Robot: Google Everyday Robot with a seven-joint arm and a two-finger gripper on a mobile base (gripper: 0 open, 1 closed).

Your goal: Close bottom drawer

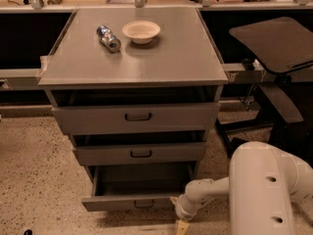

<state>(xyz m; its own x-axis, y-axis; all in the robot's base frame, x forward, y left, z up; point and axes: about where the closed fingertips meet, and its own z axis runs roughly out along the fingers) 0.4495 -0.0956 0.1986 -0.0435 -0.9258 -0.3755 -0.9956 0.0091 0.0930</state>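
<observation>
Bottom drawer (128, 203), the lowest and slimmest of three grey fronts, stands partly open at the foot of the cabinet. Its front sits forward of the middle drawer (141, 153), and its plain grey interior (142, 179) is exposed. A small dark handle (143, 204) marks the centre of the front.

The pincer (182, 224) hangs low at the right end of that front, just beside its lower corner and close to the speckled floor (34, 170). It is carried on a white arm (254, 190) that enters from the lower right. The pincer is almost fully open, and it may be touching the front, though the contact is hidden.

To close the drawer well, the push should run straight back along the slides. Contact so far to the right is likely to skew the box and bind it, so a point nearer the handle would serve better. The pincer should stay clear of the floor and press flat on the face. The push should be slow and even, ending when the front seats against the frame.

Above sits the widest top drawer (137, 116). The surface (161, 62) carries a bowl (141, 31) and a can (108, 38) lying on its side, so a gentle stop should keep the can from rolling.
</observation>
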